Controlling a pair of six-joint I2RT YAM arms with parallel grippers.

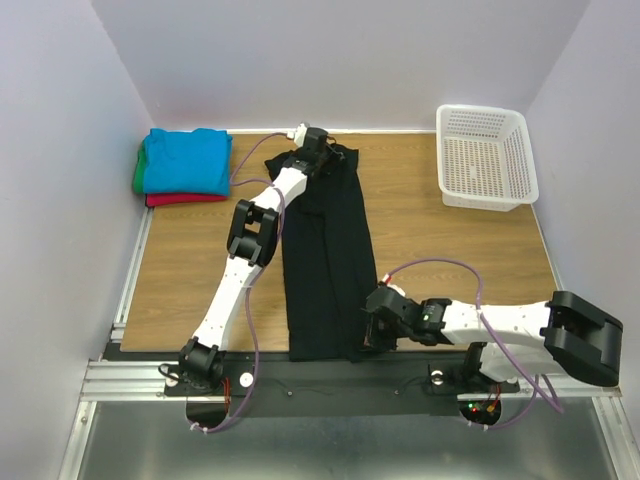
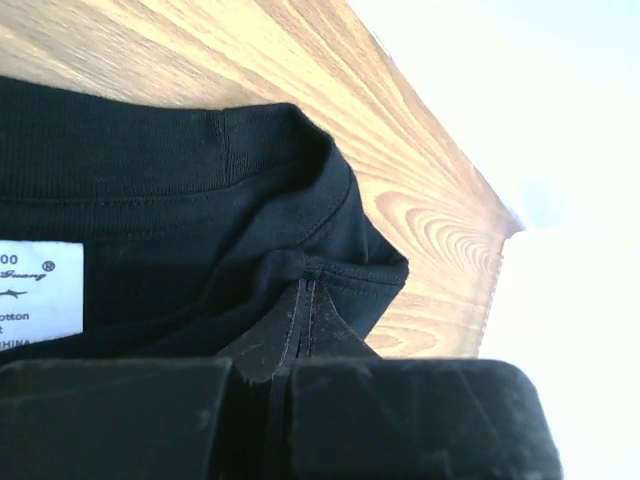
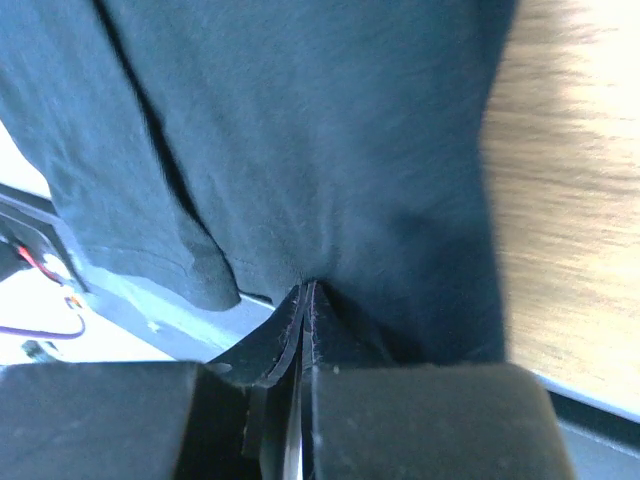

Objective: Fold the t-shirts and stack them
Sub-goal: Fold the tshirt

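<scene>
The black t-shirt (image 1: 325,262) lies as a long narrow strip down the wooden surface (image 1: 450,250). The left gripper (image 1: 316,148) pinches its collar end, jaws closed tight on cloth; the right gripper (image 1: 372,332) likewise clamps the hem. Light and limp, it will probably sag between these end holds.
</scene>
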